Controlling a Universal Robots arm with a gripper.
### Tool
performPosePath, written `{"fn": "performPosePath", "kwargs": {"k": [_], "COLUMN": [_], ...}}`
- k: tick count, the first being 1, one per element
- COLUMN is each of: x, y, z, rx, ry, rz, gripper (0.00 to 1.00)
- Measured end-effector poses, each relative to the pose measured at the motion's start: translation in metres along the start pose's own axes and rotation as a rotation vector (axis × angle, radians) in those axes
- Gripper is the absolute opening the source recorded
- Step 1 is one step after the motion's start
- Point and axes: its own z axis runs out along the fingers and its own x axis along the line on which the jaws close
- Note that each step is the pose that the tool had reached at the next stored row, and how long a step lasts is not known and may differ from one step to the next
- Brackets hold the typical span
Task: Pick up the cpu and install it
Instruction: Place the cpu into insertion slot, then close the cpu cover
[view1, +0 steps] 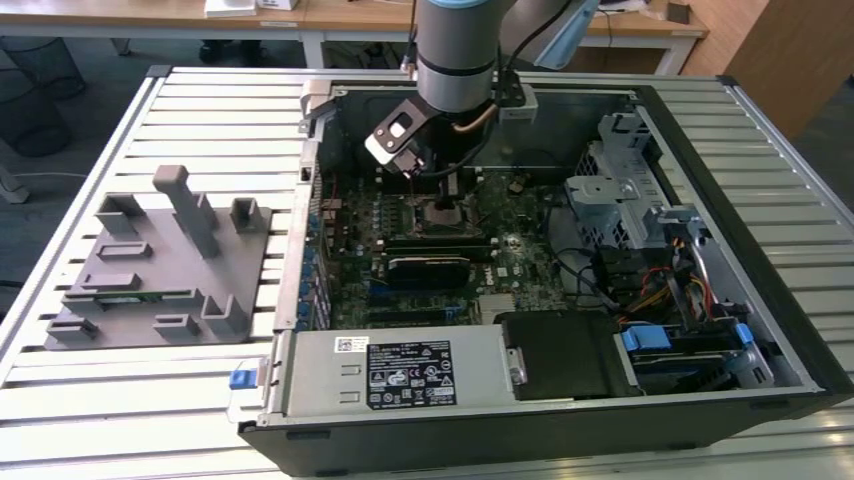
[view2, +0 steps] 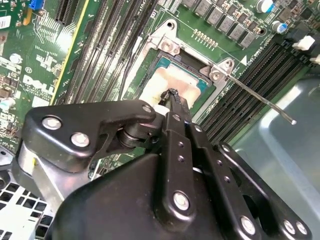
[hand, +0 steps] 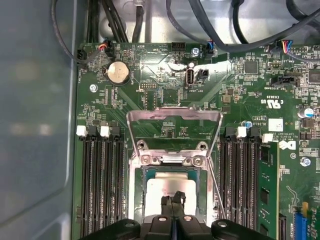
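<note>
The cpu, a flat square chip with a pale metal top, lies in the socket on the green motherboard inside the open computer case. My gripper stands straight above it, fingers pressed together and shut, with the tips resting on or just over the chip's top near its middle. The chip is wider than the closed tips and is not held between them. The socket's metal load plate is swung open. Its thin lever sticks out to the side.
Black memory slots flank the socket, and a green memory stick stands in one. A grey fixture sits on the slatted table on the exterior view's left. The power supply, the drive cage and cables crowd the case.
</note>
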Motion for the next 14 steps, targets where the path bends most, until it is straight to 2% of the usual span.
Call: {"fn": "performPosePath", "kwargs": {"k": [14], "x": [0.0004], "y": [0.0003], "z": [-0.0074], "rx": [0.0020], "ry": [-0.0017], "rz": [0.000], "gripper": [0.11]}}
